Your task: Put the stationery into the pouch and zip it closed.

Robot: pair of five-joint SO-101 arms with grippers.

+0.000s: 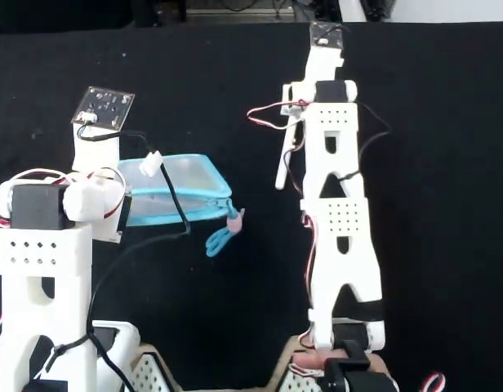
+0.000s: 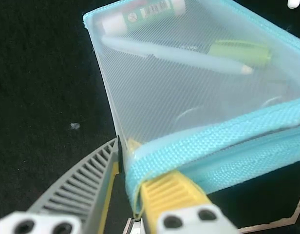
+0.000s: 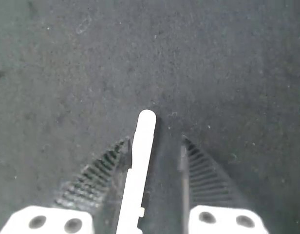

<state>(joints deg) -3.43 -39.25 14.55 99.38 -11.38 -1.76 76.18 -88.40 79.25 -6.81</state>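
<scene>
Found the left pincer [image 2: 124, 146] clamped tight on one end of the pouch [image 2: 189, 97], at its teal zip band [image 2: 213, 144], held above the bench [image 1: 439, 204]. Noted a glue stick [image 2: 140, 17], a pale pen [image 2: 174, 53] and a green marker [image 2: 240, 51] inside the mesh. Found the right pincer [image 3: 155, 140] with jaws part-way apart, a white pen [image 3: 140, 165] lying along one finger [image 3: 103, 170] with a clear gap to the other; cannot confirm any grip farther back. Traced in the high view a slim white stick [image 1: 286, 155], taken for that pen, beside the right arm on its pouch-facing side, long axis running away from the bases at a slight slant. Placed the pouch well apart to the right arm's left, zip edge along the near side, pull strap [image 1: 223, 237] at the end nearer the right arm. Judged the coming move to hinge on carrying the pen leftward and turning its axis in line with the zip mouth; cannot tell how far that mouth stands open.
</scene>
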